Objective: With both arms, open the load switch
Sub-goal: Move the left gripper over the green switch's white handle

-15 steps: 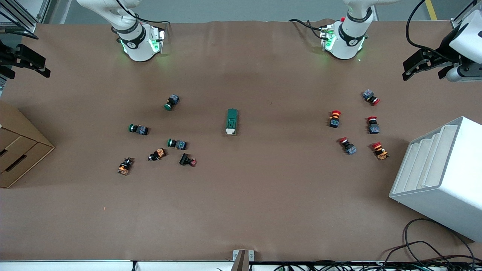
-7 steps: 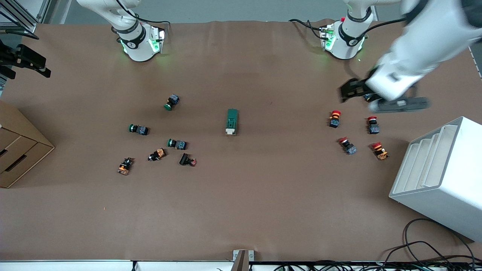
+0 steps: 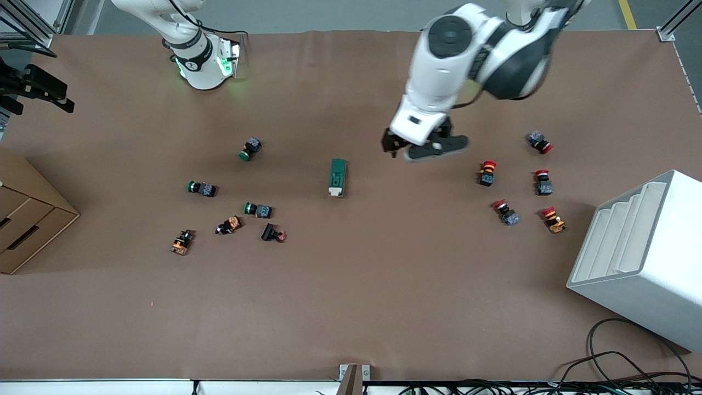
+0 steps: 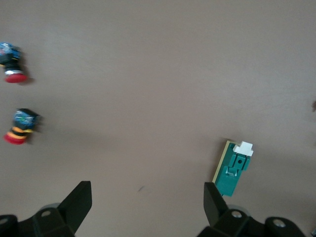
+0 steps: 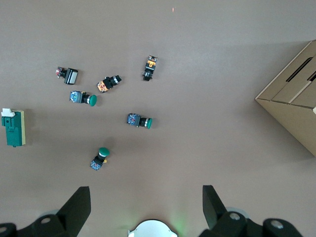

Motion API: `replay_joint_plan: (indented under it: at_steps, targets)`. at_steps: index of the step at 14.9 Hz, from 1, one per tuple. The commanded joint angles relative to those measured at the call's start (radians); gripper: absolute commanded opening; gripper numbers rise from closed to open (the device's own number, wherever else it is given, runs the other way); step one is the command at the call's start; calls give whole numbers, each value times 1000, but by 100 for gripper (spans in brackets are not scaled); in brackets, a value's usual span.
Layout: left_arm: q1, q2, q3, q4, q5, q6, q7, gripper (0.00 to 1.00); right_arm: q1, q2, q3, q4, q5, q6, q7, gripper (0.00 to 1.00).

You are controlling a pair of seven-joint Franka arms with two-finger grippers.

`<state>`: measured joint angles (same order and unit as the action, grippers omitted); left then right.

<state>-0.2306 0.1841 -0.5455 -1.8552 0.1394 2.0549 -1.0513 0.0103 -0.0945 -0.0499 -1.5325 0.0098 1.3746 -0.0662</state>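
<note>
The left gripper (image 3: 396, 147) is moving fast with fingers spread high over bare table, still on its way toward the load switch (image 3: 337, 177). The switch lies flat mid-table, untouched, its white toggle (image 4: 243, 148) at the end nearer the front camera. The right gripper (image 3: 38, 90) is parked, fingers apart, over the table edge above the cardboard box (image 3: 24, 211), waiting
</note>
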Motion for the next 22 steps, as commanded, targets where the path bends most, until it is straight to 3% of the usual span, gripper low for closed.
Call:
replay_joint_plan:
  at_steps: [1,7,13,22]
  targets:
    - [-82,76,6,-10,138,82,-164,100,4,-22,-4,-24,9,1,-4,100]
    - [-285,271,6,-2,556,205,-648,100,5,-21,-4,-18,9,-2,-4,100]
    - [-417,411,6,-7,1017,203,-1099,99,5,-19,-4,-11,7,0,2,100]
    - [-538,546,13,-12,1403,-2,-1394,99,-10,59,-8,8,-10,12,-4,100]
